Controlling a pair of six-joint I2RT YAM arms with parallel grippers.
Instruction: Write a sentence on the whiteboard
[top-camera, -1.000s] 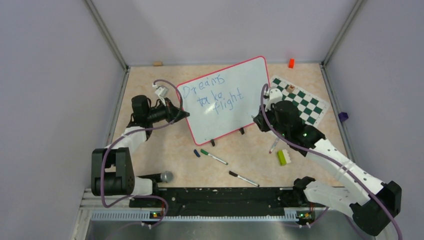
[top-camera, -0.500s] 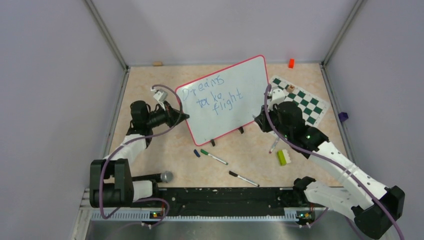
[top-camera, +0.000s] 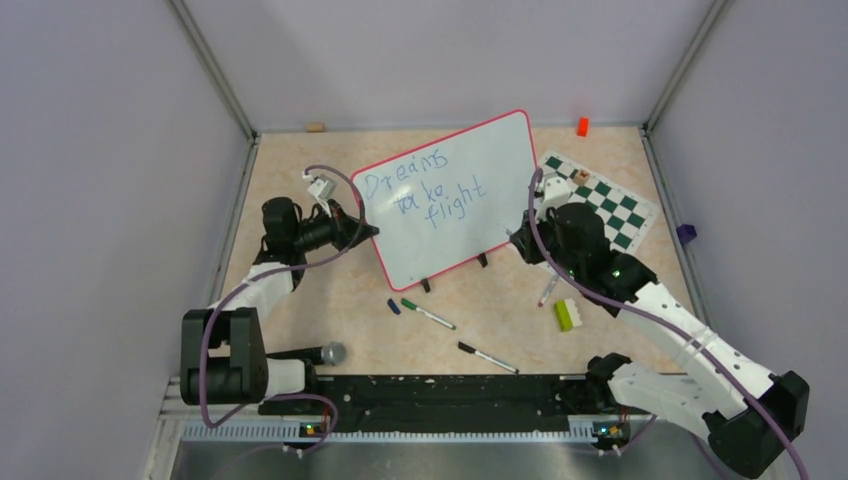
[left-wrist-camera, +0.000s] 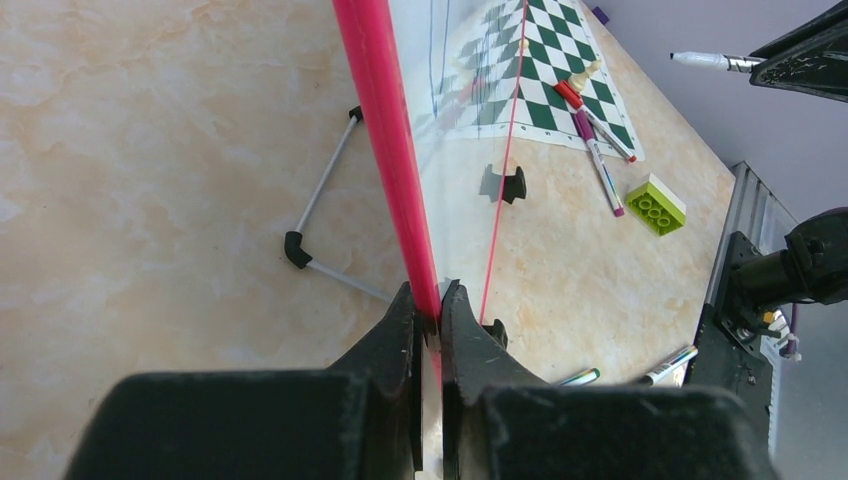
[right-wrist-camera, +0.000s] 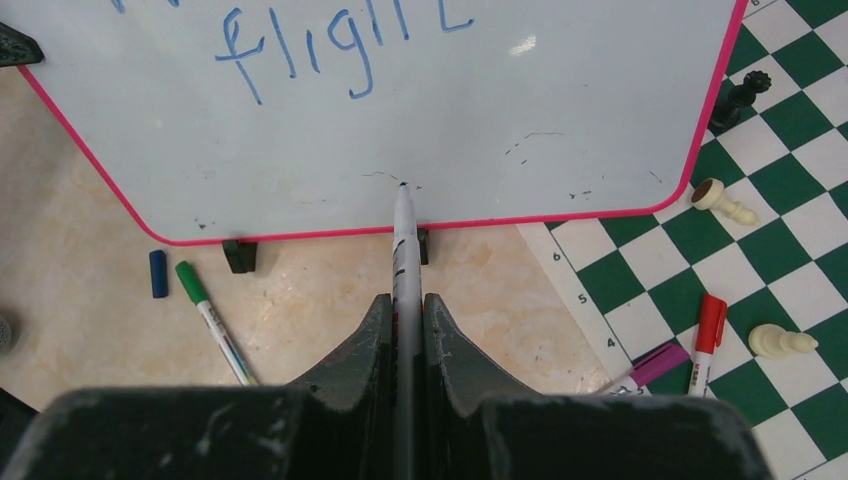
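1. The table (top-camera: 330, 290) has a pale marbled top, and everything sits on it.
2. The whiteboard (top-camera: 450, 245) stands mid-table on two black feet. Its red frame is turned so the left corner is nearest me.
3. The chess mat (top-camera: 610, 205) lies flat just right of the board, and its near corner reaches the board's right edge.
4. The sentence (top-camera: 425, 190) is in blue and slants up to the right. I read "Dreams", "take", "flight" across the board's upper and middle part.
5. My left tool (left-wrist-camera: 430, 310) is clamped on the whiteboard's red frame, at the left edge.
6. My right tool (right-wrist-camera: 405, 300) is closed around a marker (right-wrist-camera: 403, 240) and sits at the board's lower right.
7. The marker's tip points at the blank strip under "flight". I cannot tell if it touches.
8. A green pen (top-camera: 428, 313) and a black pen (top-camera: 488, 358) lie in front of the board, well apart.
9. A purple pen (right-wrist-camera: 650, 365) and a red pen (right-wrist-camera: 708, 330) lie side by side at the mat's near edge.
10. A green brick (top-camera: 565, 314) sits near the right arm.
11. A blue cap (top-camera: 394, 307) lies just beside the green pen.
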